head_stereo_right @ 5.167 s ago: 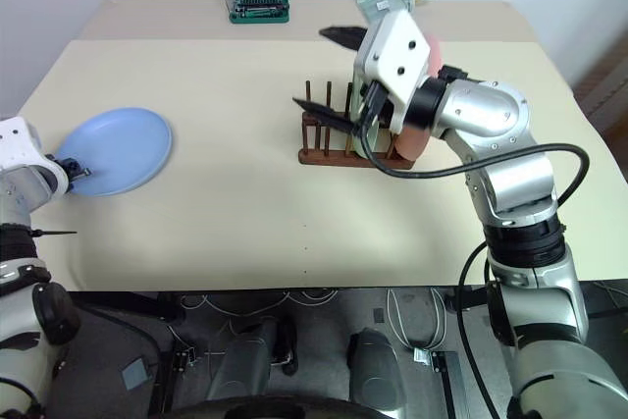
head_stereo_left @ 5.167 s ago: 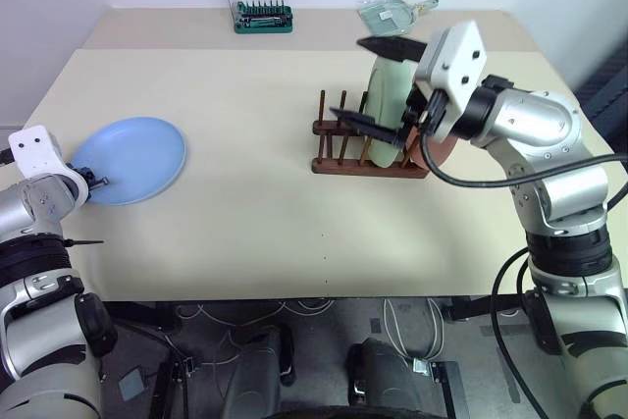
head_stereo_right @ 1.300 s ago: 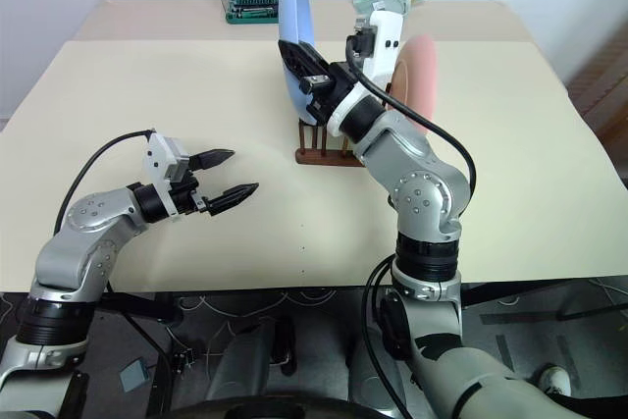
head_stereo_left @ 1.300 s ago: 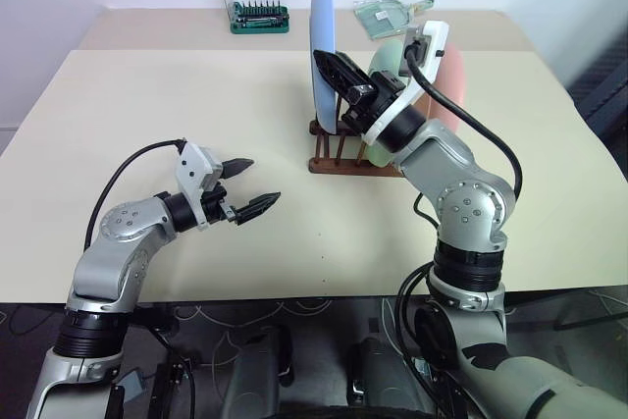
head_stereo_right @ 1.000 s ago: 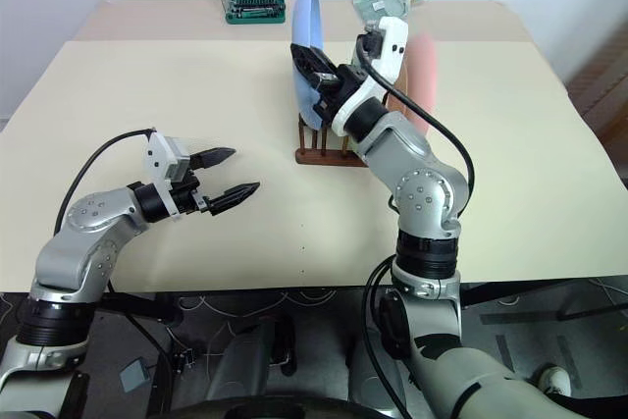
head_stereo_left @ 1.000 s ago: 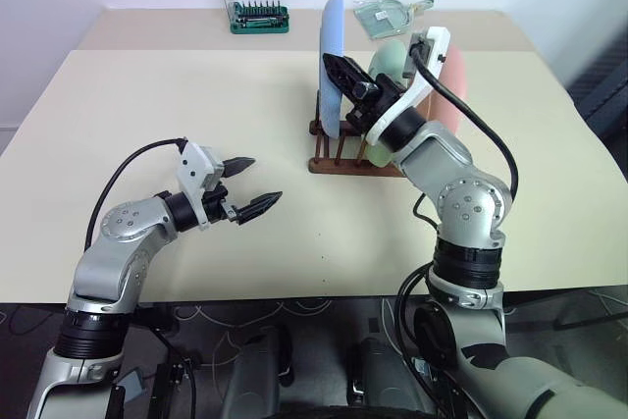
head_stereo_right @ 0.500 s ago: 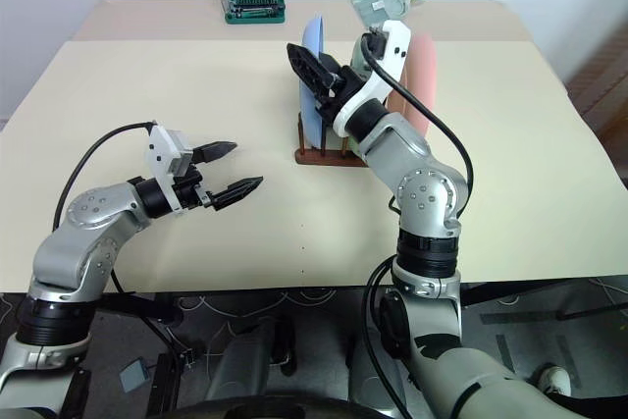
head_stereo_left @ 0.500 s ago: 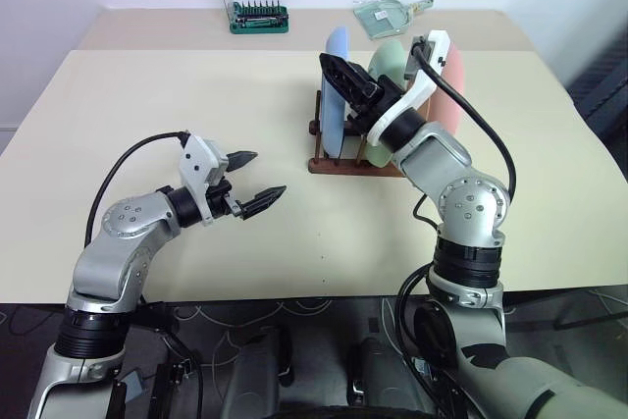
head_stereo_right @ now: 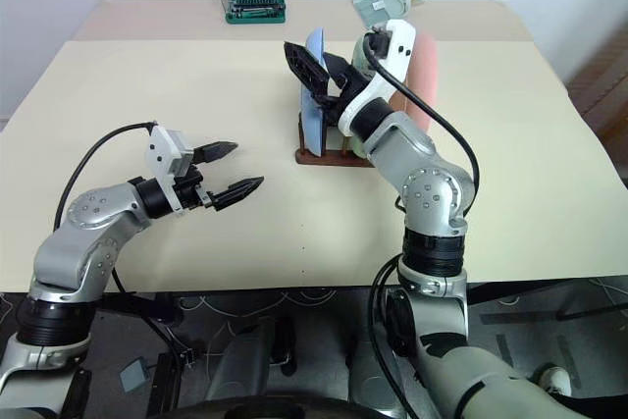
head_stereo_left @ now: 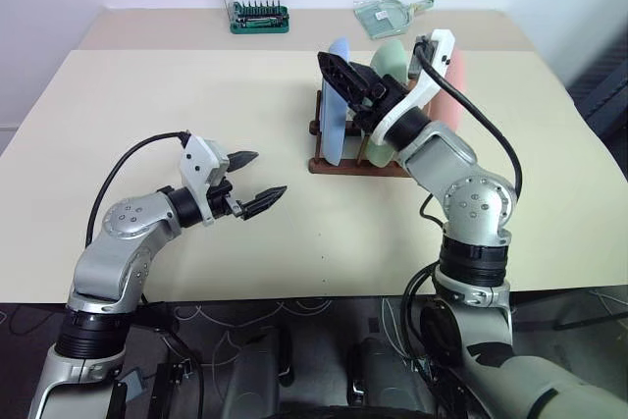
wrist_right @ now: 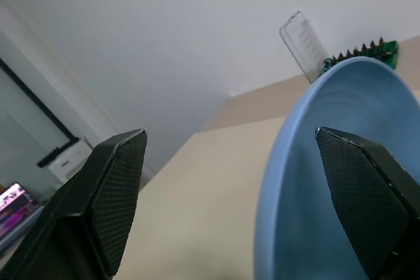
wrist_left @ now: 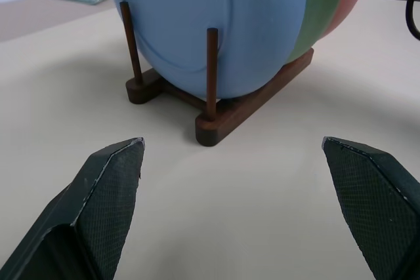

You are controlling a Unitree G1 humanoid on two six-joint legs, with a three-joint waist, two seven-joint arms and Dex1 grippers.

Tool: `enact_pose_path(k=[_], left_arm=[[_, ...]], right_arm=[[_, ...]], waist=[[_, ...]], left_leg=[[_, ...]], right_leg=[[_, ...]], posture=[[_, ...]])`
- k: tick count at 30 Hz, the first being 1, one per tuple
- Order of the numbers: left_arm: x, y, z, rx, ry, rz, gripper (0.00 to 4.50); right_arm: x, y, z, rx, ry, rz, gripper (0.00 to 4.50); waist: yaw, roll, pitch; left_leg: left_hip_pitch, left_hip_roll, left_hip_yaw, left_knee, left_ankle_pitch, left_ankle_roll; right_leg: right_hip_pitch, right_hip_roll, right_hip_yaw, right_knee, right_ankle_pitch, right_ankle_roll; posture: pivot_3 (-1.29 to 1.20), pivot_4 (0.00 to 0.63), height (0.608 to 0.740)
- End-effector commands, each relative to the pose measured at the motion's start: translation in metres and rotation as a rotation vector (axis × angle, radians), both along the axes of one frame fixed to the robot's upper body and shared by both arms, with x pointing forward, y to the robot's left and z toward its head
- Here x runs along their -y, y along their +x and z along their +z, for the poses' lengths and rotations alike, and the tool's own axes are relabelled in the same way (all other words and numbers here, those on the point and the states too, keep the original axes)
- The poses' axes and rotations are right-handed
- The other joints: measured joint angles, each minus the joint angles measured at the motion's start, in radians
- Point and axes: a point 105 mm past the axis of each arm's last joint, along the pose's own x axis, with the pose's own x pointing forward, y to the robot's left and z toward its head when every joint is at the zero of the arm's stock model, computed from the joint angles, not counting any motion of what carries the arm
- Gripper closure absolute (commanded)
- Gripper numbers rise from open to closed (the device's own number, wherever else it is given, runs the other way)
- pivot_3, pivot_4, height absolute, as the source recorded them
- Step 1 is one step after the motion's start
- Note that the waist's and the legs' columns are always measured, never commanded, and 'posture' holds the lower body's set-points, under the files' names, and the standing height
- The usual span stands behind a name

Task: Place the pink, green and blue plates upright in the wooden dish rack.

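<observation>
Since a second ago my right gripper released the blue plate; it stands upright in the wooden dish rack. My left gripper waits spread wide, near left.

The blue plate was flat on the bench by the left tool. Then the right tool held it over the wooden dish rack. Now it stands upright there, and the right tool has let go and spread wide.
</observation>
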Motion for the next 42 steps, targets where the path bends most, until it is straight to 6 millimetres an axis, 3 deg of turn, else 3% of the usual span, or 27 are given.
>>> enact_pose_path(k=[1,6,12,16,19,22,26,35,42], left_arm=[[0.002,-0.001,0.003,0.037,-0.004,-0.015,0.00],[0.002,0.000,-0.001,0.034,-0.004,-0.019,0.00],[0.000,-0.001,-0.006,0.029,-0.010,-0.018,0.00],[-0.005,0.001,-0.011,0.025,-0.002,-0.003,0.00],[-0.024,0.007,-0.019,0.016,0.013,0.055,0.00],[-0.036,0.009,-0.025,0.005,0.032,0.088,0.00],[-0.057,0.011,-0.038,-0.024,0.086,0.136,0.00],[-0.070,0.006,-0.040,-0.028,0.101,0.173,0.00],[-0.074,-0.001,-0.038,-0.018,0.078,0.213,0.00]], right_arm=[[0.006,-0.005,0.024,0.108,-0.031,-0.016,0.33],[0.010,-0.014,0.034,0.235,-0.212,-0.025,0.33],[0.022,-0.062,0.062,0.513,-0.363,0.071,0.33],[0.053,-0.076,0.060,0.543,-0.473,0.030,0.33],[0.107,-0.088,0.030,0.462,-0.651,-0.063,0.33],[0.136,-0.103,-0.002,0.348,-0.723,-0.054,0.33],[0.168,-0.104,-0.041,0.192,-0.819,-0.135,0.33],[0.196,-0.101,-0.092,0.042,-0.864,-0.157,0.33],[0.206,-0.088,-0.108,0.013,-0.838,-0.176,0.33]], waist=[[0.000,0.000,0.000],[0.000,0.000,0.000],[0.005,0.001,0.001],[0.007,0.000,0.000],[0.020,0.000,0.000],[0.028,0.001,0.000],[0.021,0.003,-0.001],[0.008,0.003,-0.001],[0.007,0.003,-0.001]], left_leg=[[0.000,0.000,0.000,0.000,0.000,0.000],[0.000,0.000,0.000,0.000,0.000,0.000],[-0.002,0.000,0.000,0.000,0.000,0.000],[-0.001,0.000,0.000,0.001,0.000,0.001],[-0.001,0.000,0.000,0.001,-0.002,0.003],[-0.001,0.000,0.000,0.001,-0.003,0.004],[0.002,0.000,0.000,0.002,-0.003,0.004],[0.004,0.000,0.000,0.001,-0.003,0.004],[0.005,0.001,0.000,0.001,-0.003,0.004]], right_leg=[[0.000,0.000,0.000,0.000,0.000,0.000],[0.000,0.000,0.000,0.000,0.000,0.000],[-0.001,-0.001,0.000,-0.001,0.000,0.000],[0.000,-0.001,0.000,-0.001,0.000,0.000],[0.001,-0.001,-0.001,-0.003,0.000,0.000],[0.004,-0.002,-0.002,-0.007,0.000,0.001],[0.005,-0.002,-0.001,-0.005,0.000,0.001],[0.007,-0.002,-0.001,-0.004,0.000,0.000],[0.007,-0.002,-0.001,-0.004,0.000,0.000]], posture=[[0.00,0.150,0.736],[0.00,0.150,0.736],[0.00,0.150,0.736],[0.00,0.150,0.736],[0.00,0.150,0.736],[0.00,0.150,0.736],[0.00,0.150,0.736],[0.00,0.150,0.736],[0.00,0.150,0.736]])
